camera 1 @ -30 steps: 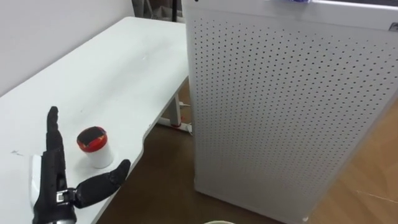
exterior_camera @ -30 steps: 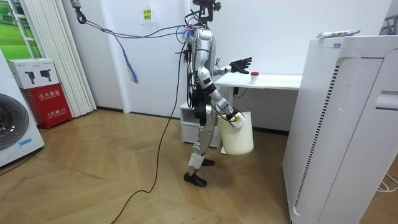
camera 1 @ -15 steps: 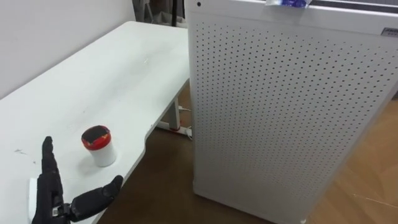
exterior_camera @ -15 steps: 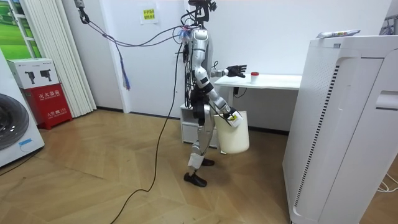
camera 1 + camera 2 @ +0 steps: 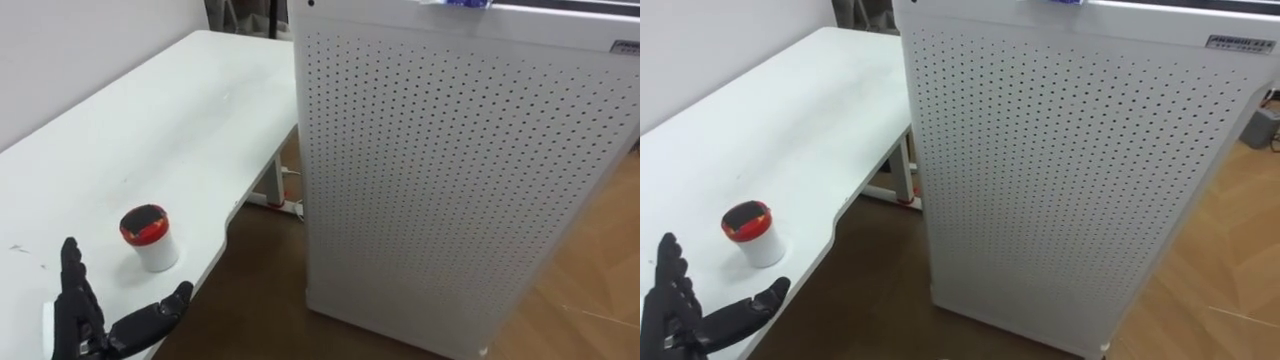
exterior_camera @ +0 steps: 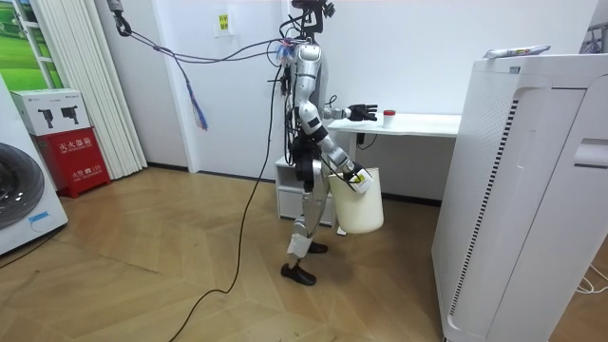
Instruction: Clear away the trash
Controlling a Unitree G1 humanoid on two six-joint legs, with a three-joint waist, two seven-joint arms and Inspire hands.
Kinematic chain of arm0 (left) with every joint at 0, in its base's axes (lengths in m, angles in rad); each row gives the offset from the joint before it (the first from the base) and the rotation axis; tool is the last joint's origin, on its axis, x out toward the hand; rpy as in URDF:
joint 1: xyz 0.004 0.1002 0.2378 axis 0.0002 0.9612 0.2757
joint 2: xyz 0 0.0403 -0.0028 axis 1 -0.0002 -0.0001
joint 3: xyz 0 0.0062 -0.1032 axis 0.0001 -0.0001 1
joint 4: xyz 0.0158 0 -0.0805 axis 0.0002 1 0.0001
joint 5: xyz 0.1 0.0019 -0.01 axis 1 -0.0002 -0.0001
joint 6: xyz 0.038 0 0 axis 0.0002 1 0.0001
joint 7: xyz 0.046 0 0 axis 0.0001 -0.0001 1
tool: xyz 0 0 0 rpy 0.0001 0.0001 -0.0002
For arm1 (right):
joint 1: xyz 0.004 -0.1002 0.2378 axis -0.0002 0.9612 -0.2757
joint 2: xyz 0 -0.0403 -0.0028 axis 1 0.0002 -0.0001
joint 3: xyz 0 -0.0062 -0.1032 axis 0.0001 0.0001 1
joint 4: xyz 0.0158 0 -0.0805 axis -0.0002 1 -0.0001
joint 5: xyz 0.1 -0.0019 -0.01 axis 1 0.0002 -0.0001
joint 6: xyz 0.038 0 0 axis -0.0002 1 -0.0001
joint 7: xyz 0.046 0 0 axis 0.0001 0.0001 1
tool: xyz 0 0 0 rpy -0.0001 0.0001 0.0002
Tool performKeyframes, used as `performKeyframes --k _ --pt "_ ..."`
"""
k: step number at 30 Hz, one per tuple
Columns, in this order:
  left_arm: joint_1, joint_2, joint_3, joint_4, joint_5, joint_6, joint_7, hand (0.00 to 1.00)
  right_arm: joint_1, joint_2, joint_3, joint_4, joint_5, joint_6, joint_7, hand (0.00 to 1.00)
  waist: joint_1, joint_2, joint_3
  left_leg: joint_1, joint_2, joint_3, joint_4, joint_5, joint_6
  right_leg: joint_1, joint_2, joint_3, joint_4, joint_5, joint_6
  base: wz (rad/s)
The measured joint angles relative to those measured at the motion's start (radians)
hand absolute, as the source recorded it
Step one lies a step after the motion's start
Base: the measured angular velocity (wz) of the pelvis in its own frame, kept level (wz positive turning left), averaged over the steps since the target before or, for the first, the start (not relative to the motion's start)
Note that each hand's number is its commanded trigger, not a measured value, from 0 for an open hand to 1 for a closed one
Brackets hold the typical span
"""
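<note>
Left hand (image 5: 85,322) hovers low over the near edge of the desk (image 5: 190,110), fingers straight and thumb splayed wide, holding nothing. The little white tub (image 5: 148,238) with its red lid stands upright just beyond the gap between thumb and fingers, near but not touching. A short push forward should bracket it, I'd say. Right hand (image 6: 354,180) hangs down by the bucket (image 6: 361,207), well away.
</note>
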Motion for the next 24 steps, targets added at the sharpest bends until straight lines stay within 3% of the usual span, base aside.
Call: performKeyframes --k 24 --pt "-0.109 -0.001 0.000 0.077 -0.015 0.000 0.050 0.00 0.020 0.003 0.000 -0.001 -0.009 0.001 -0.001 1.00 -0.033 0.003 0.0031 0.006 0.000 0.008 0.000 0.000 0.001 0.001 -0.001 0.010 0.002 0.001 0.002 0.00"
